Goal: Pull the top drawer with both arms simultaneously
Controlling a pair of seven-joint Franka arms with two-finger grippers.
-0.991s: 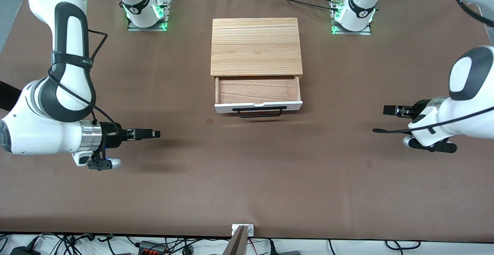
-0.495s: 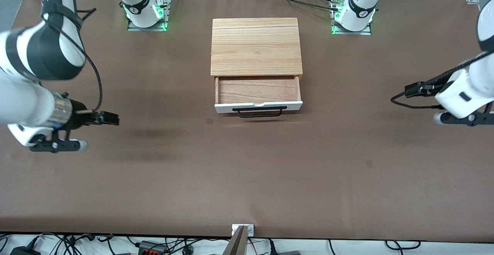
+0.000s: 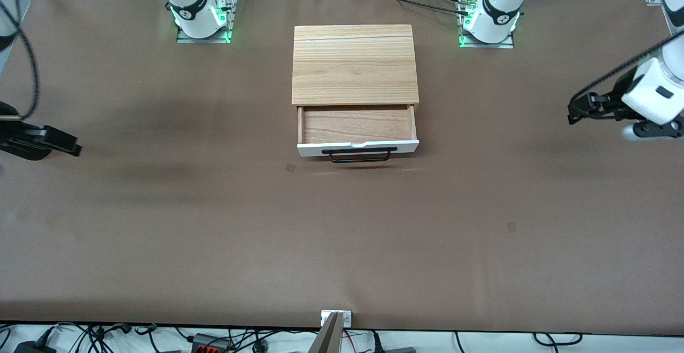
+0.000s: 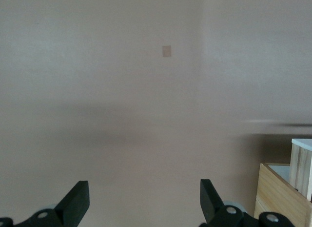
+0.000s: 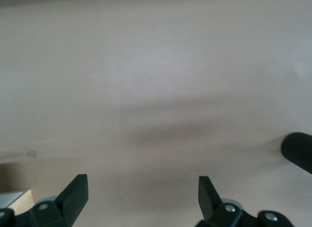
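Top drawer: stands pulled out of its cabinet, mid-counter, so the pull looks done. Left gripper and right gripper: over opposite counter ends, jaws apart, empty, presumably parked clear.

- The worktop is a wide, flat surface covered in plain brown.
- A light-wood cabinet box sits directly on it, midway between the two arm bases.
- The top drawer sticks out of the cabinet box toward the front camera, open, showing its reddish-brown inside; its white front carries a long black bar handle.
- Two small square marks lie on the brown surface: one near the drawer's front corner, the other nearer the camera, toward the left arm's end.
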